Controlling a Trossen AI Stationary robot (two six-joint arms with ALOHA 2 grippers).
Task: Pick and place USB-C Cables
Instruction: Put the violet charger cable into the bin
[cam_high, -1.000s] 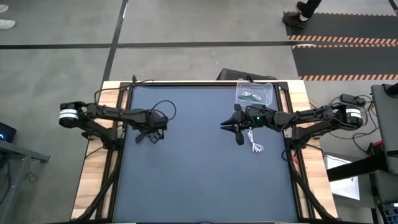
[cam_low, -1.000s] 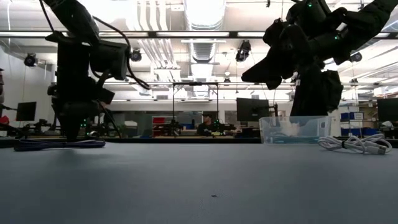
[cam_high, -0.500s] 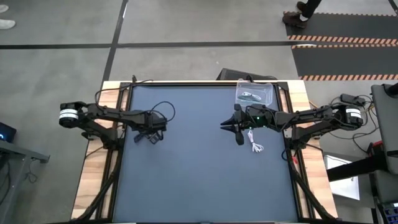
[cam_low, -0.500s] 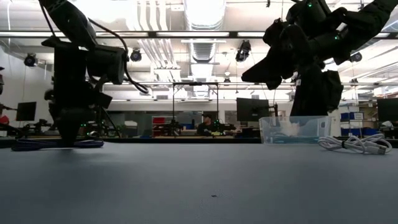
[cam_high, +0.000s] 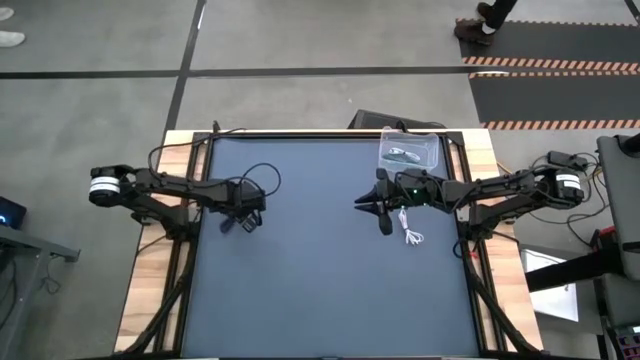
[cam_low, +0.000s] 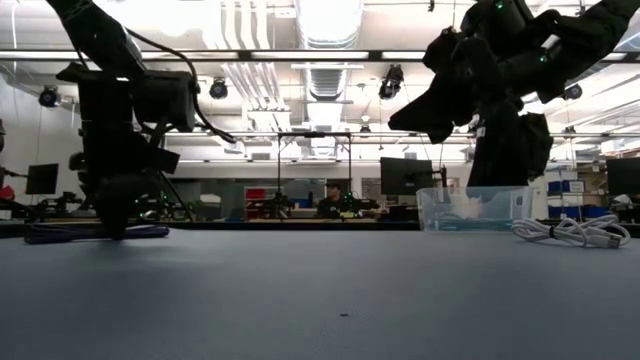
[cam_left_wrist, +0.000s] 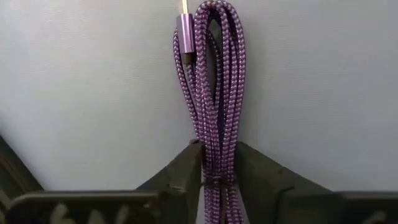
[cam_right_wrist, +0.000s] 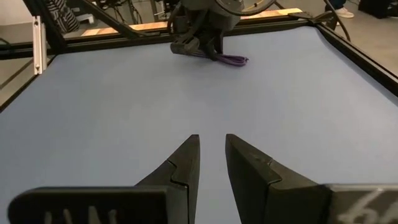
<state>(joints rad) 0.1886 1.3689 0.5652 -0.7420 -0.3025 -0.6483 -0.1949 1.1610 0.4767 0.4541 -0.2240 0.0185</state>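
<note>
Left wrist view: left pincer (cam_left_wrist: 211, 180) clamped on purple cable (cam_left_wrist: 211, 81), flat on worktop (cam_high: 320, 280), left side. Right pincer (cam_right_wrist: 211, 162) raised, fingers slightly apart, beside white cable (cam_high: 410, 230) and bin (cam_high: 410, 152).

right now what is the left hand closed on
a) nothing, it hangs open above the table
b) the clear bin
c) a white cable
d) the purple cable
d: in the left wrist view the left hand has both fingers pressed against the folded purple cable, which lies on the table; the white cable lies apart, near the right hand, beside the clear bin.
</note>
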